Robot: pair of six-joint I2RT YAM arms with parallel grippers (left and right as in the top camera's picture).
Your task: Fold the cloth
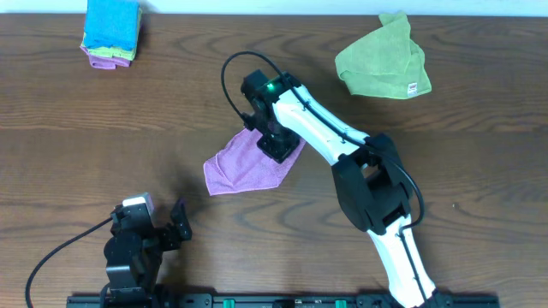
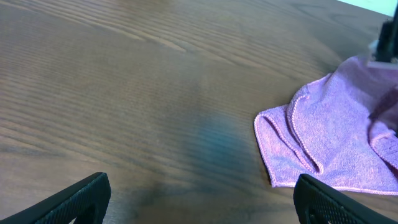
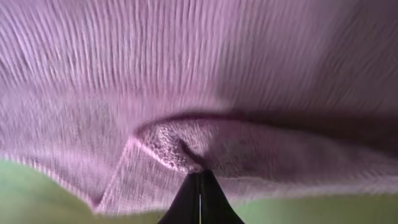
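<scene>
My right tool (image 3: 199,186) is closed on a pinch of the cloth (image 1: 242,168), which lies rumpled about the middle of the desk (image 1: 103,128), well away from every corner. My left tool (image 2: 202,196) is spread wide and empty near the edge on my side. I judge the fold barely begun: one edge is turned over but there are no neat halves, so the real folding is left to do.
</scene>
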